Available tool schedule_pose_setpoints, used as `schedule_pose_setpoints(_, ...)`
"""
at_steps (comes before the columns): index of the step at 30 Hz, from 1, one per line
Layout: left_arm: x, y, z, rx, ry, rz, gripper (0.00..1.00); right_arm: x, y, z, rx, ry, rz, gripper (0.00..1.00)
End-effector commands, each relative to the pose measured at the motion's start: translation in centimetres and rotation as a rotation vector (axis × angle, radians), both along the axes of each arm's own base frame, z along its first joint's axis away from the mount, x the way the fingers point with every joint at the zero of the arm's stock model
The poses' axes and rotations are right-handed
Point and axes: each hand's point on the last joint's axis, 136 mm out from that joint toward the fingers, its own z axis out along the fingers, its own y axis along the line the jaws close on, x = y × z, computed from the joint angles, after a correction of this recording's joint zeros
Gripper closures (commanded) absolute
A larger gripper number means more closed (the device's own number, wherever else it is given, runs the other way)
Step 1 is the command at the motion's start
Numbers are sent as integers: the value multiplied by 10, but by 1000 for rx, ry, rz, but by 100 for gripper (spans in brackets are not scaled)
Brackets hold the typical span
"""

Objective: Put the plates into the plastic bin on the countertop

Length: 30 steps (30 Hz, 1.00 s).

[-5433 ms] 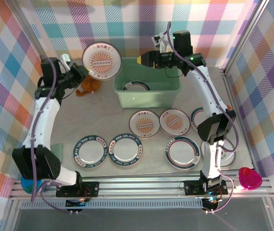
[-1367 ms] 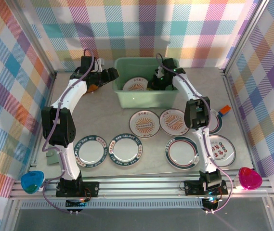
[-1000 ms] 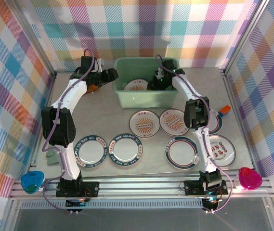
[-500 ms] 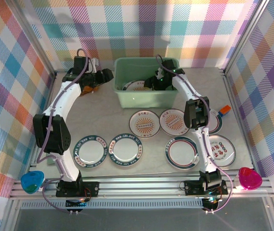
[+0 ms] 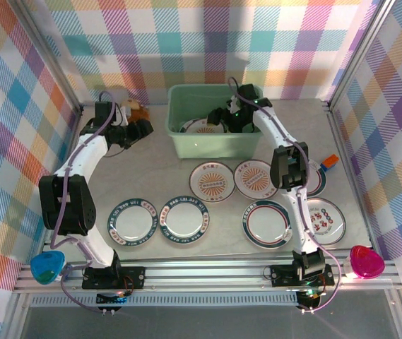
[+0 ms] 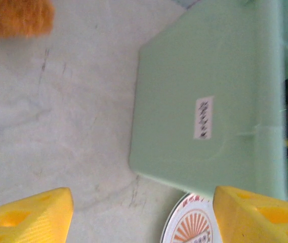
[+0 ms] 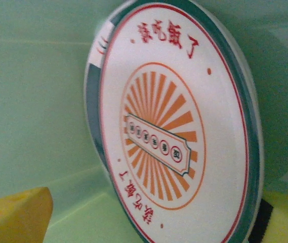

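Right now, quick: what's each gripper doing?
Left gripper: open, empty.
Right gripper: open, at the sunburst plate inside the plastic bin.

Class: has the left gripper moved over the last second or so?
Yes: the left gripper has pulled back leftward, away from the left wall of the plastic bin.

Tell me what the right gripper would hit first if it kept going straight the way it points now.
Most likely the orange sunburst plate inside the plastic bin. In the wrist view it sits straight ahead of the right gripper, framed by its open jaws. How near it is cannot be judged.
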Motion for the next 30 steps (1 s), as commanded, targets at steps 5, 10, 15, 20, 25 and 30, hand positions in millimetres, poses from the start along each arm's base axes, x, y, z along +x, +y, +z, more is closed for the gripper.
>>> schedule_pose_setpoints(5, -35, -11, -28, -44, 44, -88, 34, -5, 1, 109, 8, -255, 33, 1)
schedule_pose_setpoints(10, -61, -29, -52, -68, 83, -171, 37, -9, -3, 135, 3, -321, 39, 1)
schedule_pose_setpoints(15, -77, -61, -70, -91, 126, -266, 37, -15, -4, 165, 8, -395, 44, 1)
schedule_pose_setpoints(20, -77, -74, -75, -115, 129, -290, 36, -18, -3, 158, 5, -367, 52, 1)
schedule_pose_setpoints(25, -86, -98, -85, -139, 164, -350, 35, -24, 0, 162, 19, -357, 55, 2)
schedule_pose_setpoints(30, -90, -115, -92, -165, 153, -398, 35, -32, 0, 176, 2, -387, 49, 2)
